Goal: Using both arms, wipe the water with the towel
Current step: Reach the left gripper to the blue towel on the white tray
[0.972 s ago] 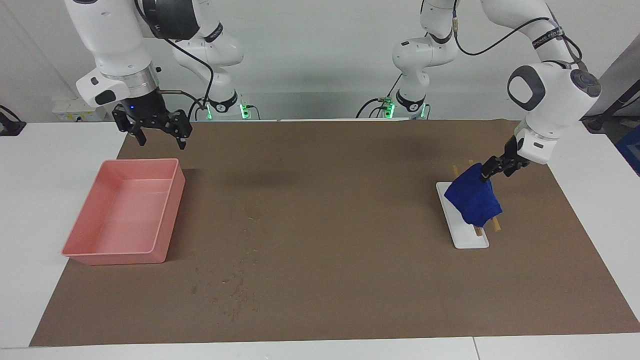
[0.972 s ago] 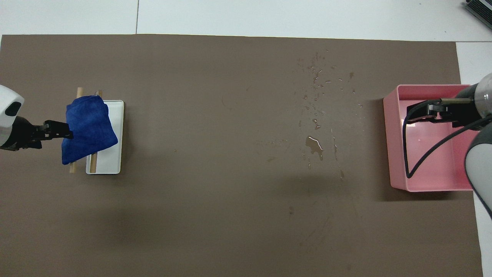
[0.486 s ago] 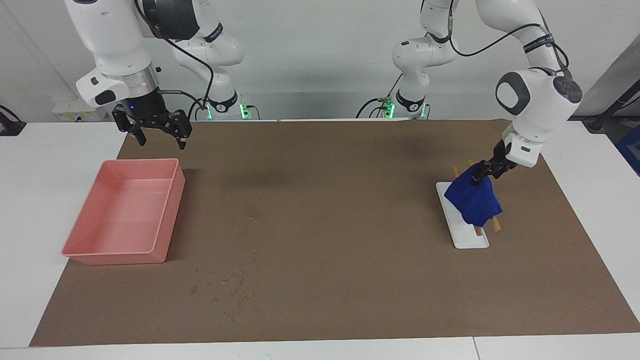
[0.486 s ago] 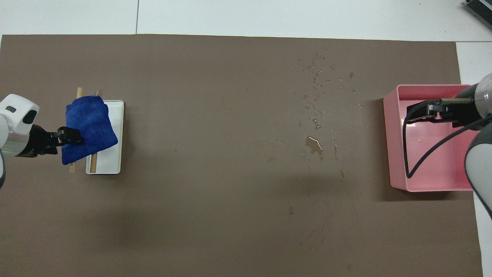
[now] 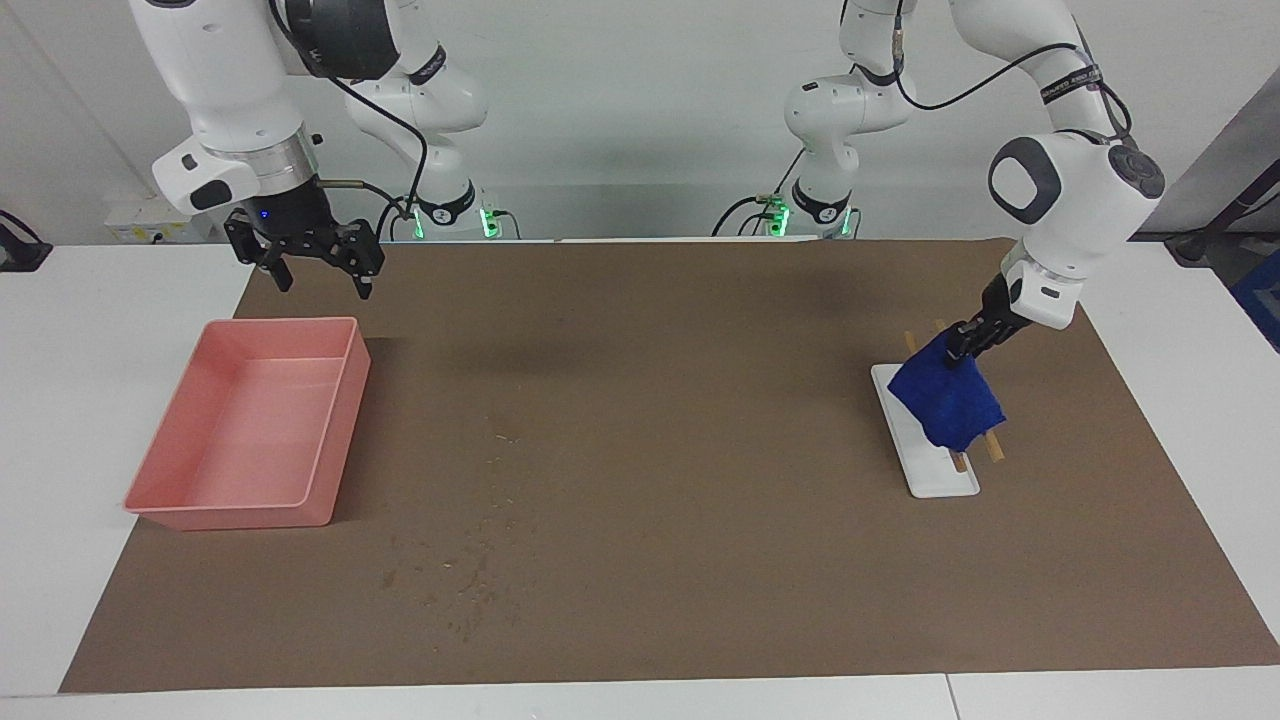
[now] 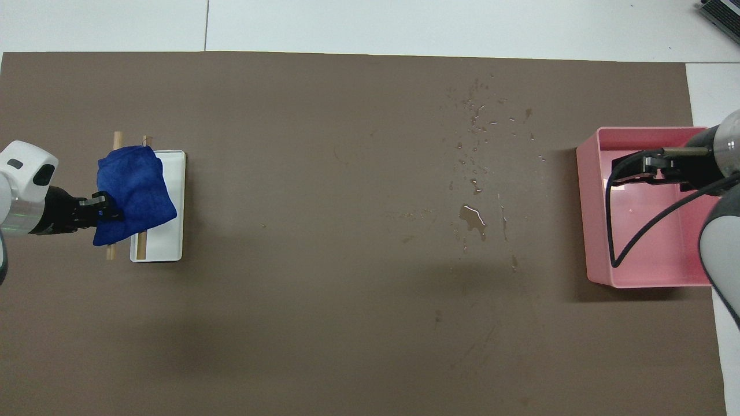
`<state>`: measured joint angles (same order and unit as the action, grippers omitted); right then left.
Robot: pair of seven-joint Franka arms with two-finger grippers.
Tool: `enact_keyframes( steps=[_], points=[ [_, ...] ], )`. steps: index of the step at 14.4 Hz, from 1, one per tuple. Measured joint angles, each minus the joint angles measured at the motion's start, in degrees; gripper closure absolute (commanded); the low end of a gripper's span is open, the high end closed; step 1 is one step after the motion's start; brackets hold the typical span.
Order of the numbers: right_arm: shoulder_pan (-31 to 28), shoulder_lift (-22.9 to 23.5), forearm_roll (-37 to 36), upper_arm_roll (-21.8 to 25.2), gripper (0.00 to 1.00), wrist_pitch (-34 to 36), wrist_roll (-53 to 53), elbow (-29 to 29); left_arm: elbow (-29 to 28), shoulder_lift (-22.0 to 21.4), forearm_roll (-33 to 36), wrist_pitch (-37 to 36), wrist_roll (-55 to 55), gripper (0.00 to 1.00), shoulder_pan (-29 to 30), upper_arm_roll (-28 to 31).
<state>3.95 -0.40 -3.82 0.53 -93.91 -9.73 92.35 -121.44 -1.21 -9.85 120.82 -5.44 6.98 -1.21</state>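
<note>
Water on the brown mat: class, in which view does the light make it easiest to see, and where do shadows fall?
Overhead view: the water glints pale as a small puddle with scattered droplets, and a soft dark shadow lies on the mat nearer the robots. Facing view: the same water shows only as faint dull specks, and a blurred shadow lies beside the pink tray.

No legible text, labels, brands, numbers or signs. Dark bands ring the arms' white links (image 5: 1070, 75), with pale marks too small to read. Round black collars at the arm bases (image 5: 437, 212), beside the green lights, carry a small white mark each; not readable.
</note>
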Motion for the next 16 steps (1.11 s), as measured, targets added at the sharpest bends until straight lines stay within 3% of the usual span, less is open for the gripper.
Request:
enact_keyframes(
  steps=[2,16],
  points=[
    [0.0,0.0,0.0,0.0,0.0,0.0,0.0,0.0,0.0,0.0,0.0,0.0,-0.03,1.0,0.0,0.0],
    [0.0,0.0,0.0,0.0,0.0,0.0,0.0,0.0,3.71,0.5,0.03,-4.89,-1.27,1.0,-0.01,0.12]
  ],
)
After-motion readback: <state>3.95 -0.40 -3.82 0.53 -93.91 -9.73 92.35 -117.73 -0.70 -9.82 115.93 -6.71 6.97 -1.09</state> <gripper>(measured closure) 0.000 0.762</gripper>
